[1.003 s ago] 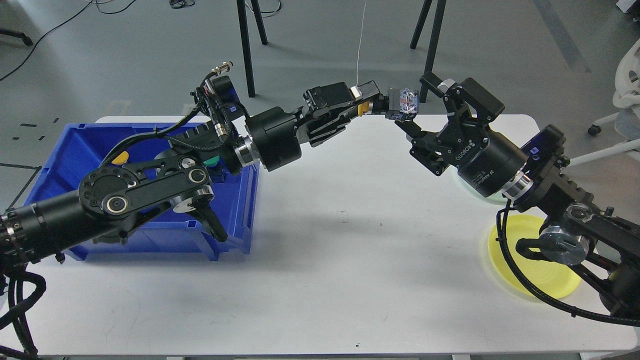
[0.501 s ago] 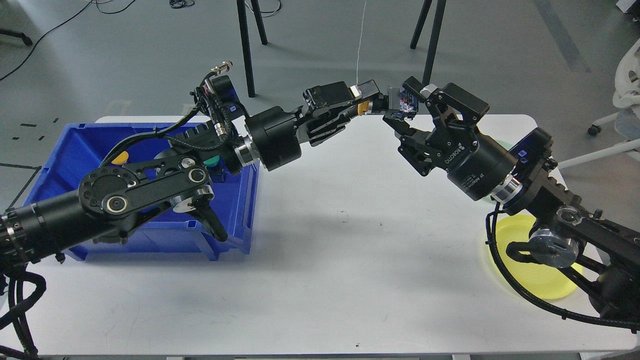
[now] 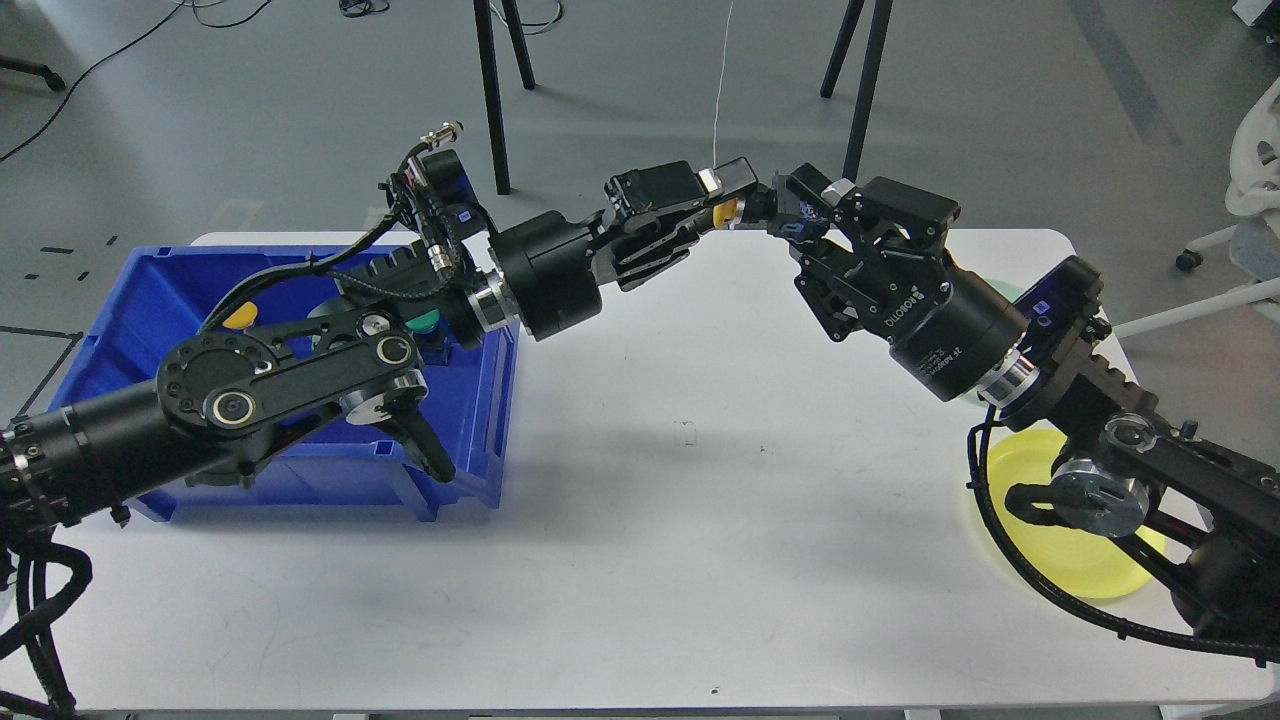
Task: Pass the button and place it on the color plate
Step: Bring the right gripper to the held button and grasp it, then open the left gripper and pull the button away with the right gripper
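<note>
Left gripper is clamped on the yellow button, holding it up in the air over the far middle of the white table. That arm basically hasn't budged across the last second, same pose, same spot.

What's changed is the right gripper. A second ago it sat a bit further right with its fingers spread and you could clearly see the black body of the button between them. Now it's slid left and rotated, so its fingers are right up against the button's far end, touching or nearly so, tip to tip with the left one. Honestly can't tell whether those fingers have actually closed on it or are just sitting around it; it's all dark and stacked up at that angle.

Even with the right arm moved in, no more of the yellow plate shows at the near right edge of the table than before, and the arm's elbow and cable still cover part of it. A pale green plate peeks out behind the right wrist.

Blue bin on the left is unchanged, with a green button and a yellow one visible inside behind the left arm.
</note>
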`<control>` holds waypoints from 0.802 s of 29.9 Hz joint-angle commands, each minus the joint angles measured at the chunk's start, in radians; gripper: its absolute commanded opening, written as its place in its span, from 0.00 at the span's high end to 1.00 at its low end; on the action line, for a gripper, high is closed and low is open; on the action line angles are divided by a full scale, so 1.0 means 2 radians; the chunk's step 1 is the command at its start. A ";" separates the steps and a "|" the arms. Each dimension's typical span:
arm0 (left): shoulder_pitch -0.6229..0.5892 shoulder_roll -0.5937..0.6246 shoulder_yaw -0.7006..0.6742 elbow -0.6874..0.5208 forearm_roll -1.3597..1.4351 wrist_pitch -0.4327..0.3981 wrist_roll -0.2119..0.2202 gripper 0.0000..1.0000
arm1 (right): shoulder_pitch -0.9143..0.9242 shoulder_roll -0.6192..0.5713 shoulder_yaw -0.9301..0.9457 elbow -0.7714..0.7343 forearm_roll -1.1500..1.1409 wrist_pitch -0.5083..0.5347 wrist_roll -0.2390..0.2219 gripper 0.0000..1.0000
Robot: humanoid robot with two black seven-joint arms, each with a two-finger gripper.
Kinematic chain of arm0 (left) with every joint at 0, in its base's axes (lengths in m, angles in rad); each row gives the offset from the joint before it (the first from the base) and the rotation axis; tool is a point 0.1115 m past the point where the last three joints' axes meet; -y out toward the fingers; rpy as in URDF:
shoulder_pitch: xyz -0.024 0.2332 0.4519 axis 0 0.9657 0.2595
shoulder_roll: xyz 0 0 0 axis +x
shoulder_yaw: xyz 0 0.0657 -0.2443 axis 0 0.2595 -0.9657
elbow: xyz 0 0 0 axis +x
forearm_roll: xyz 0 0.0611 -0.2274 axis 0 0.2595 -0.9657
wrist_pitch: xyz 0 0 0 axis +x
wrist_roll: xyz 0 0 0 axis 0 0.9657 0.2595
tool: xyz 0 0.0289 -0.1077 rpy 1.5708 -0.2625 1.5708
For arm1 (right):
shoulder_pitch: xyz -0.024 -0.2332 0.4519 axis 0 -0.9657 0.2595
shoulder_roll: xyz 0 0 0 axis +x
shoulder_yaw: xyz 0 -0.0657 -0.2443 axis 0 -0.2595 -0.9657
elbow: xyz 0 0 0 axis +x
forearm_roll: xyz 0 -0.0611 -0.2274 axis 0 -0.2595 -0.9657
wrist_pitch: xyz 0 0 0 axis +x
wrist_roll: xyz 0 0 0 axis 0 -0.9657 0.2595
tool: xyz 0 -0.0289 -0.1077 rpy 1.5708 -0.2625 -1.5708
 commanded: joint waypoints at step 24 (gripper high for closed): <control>0.025 -0.011 -0.035 0.008 -0.006 0.002 0.000 0.11 | -0.100 -0.008 0.074 -0.005 0.001 -0.023 0.000 0.95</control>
